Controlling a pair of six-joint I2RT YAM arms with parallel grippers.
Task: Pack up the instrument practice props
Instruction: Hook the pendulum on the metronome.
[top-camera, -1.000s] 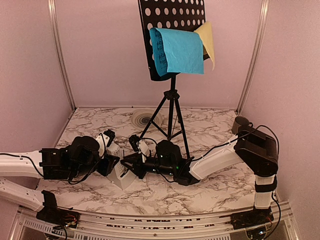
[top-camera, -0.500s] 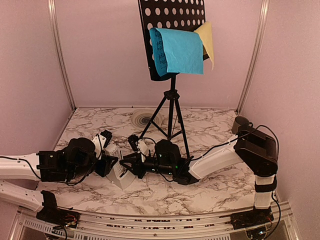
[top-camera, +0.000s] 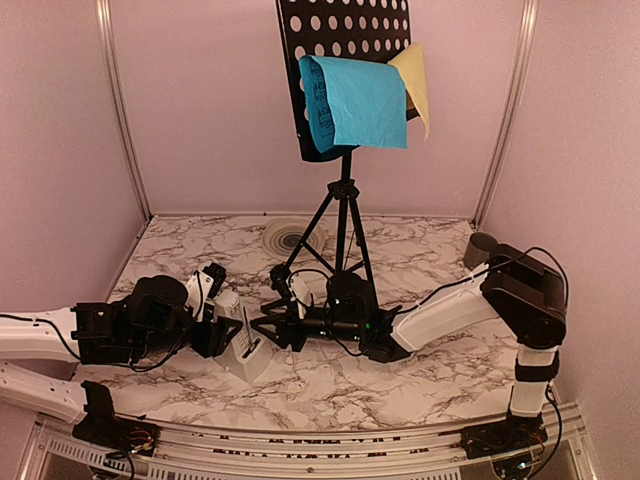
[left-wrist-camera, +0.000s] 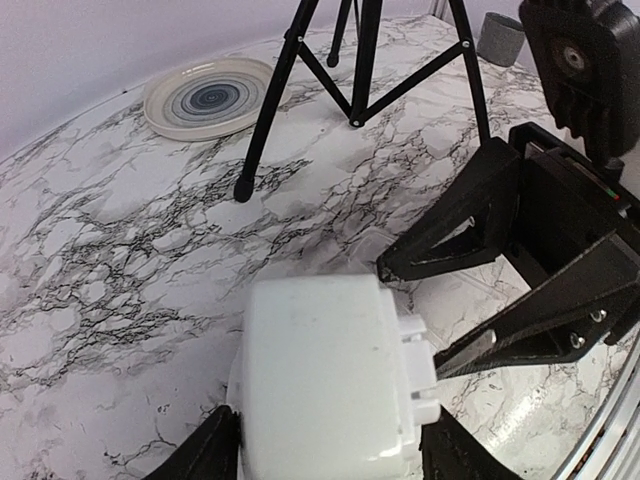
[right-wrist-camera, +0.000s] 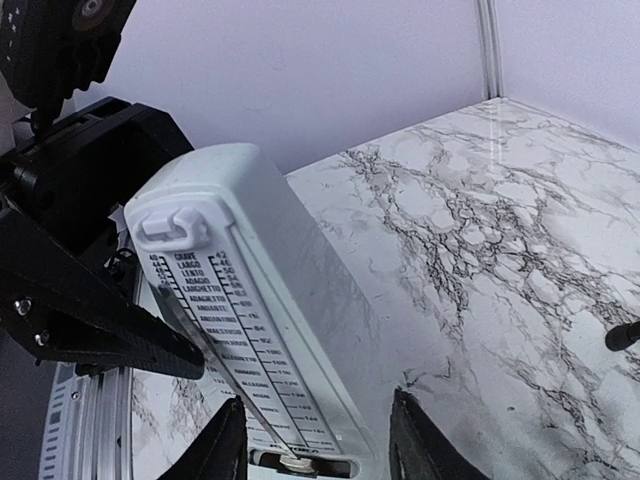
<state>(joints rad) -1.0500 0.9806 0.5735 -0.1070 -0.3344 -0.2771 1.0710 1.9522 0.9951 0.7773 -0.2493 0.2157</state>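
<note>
The white pyramid metronome (top-camera: 243, 350) is on the marble table at front left, tilted. My left gripper (top-camera: 226, 335) is open around its body, which fills the left wrist view (left-wrist-camera: 320, 380). My right gripper (top-camera: 268, 333) is open, its fingers (left-wrist-camera: 470, 225) on either side of the metronome's scale face (right-wrist-camera: 250, 300) with a gap on one side. The black hole-punched music stand (top-camera: 345, 40) stands at the back on tripod legs (top-camera: 343, 230). A blue page (top-camera: 360, 105) and a yellow page (top-camera: 418, 80) hang over its desk.
A striped plate (top-camera: 285, 237) lies behind the tripod by the back wall. A dark mug (top-camera: 480, 247) stands at the right wall. A tripod foot (left-wrist-camera: 243, 187) rests just beyond the metronome. Pink walls close in three sides.
My right arm has drawn back a little to the right, its fingers still at the metronome. The metronome and my left gripper have barely moved.
</note>
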